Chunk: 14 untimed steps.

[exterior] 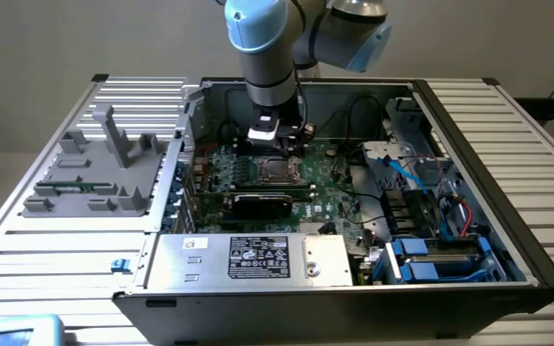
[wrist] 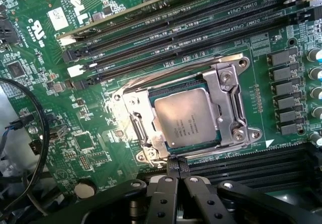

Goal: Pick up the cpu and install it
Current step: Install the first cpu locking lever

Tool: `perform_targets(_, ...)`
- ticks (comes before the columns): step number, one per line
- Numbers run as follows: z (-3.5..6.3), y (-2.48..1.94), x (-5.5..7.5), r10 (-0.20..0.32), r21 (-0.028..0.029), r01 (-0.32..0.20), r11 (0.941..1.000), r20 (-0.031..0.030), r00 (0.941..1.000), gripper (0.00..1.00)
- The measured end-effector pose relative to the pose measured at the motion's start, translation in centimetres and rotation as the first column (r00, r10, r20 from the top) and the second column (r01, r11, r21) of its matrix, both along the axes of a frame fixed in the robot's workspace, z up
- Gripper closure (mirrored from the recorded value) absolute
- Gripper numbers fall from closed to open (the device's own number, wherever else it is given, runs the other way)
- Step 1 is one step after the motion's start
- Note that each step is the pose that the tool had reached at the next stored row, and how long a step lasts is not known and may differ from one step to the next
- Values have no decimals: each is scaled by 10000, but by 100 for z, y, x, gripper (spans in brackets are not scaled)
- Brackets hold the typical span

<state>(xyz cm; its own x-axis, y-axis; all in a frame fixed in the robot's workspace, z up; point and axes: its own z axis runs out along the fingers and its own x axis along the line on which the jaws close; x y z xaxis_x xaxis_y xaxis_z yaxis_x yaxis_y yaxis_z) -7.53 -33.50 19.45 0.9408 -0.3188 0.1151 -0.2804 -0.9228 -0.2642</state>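
While the arm stands over the open computer case (exterior: 508, 238) in the exterior view, the gripper (exterior: 275, 144) hangs just above the socket (exterior: 273, 171) near the middle of the motherboard (exterior: 330, 189). The grey tray (exterior: 89, 176) rests on the slatted table (exterior: 55, 249), at the exterior view's left, well apart from the arm.

In the wrist view, the cpu (wrist: 187, 117) lies flat inside the metal socket frame (wrist: 229, 105), silvery top upward, and appears seated. The gripper (wrist: 176, 169) has its fingertips (wrist: 172, 166) pressed together with nothing between them, just beside the socket edge nearest the memory slots (wrist: 241, 163). The cpu is close to the fingertips but not touched.

To perform this step well, any motion near the socket should probably stay vertical and slow, so the fingertips neither drag across the chip nor catch the frame's levers.
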Motion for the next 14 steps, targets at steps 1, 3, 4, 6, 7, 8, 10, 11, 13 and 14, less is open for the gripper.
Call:
perform_targets(1,0,-1,2,1,1,-1,10000,-1,10000,89)
perform_targets(3,1,-1,5,5,1,-5,10000,-1,10000,89)
perform_targets(4,1,-2,6,9,4,-9,10000,1,10000,89)
perform_targets(6,1,-2,10,22,12,-22,10000,0,10000,89)
perform_targets(7,1,-3,11,26,12,-26,10000,0,10000,89)
perform_targets(8,1,-2,12,30,18,-30,10000,-1,10000,89)
perform_targets(10,-2,-3,12,33,27,-33,10000,0,10000,89)
perform_targets(11,-3,-3,12,34,26,-34,10000,-1,10000,89)
perform_targets(13,-5,-3,13,37,35,-37,10000,-2,10000,89)
perform_targets(14,-6,-3,13,37,41,-37,10000,-1,10000,89)
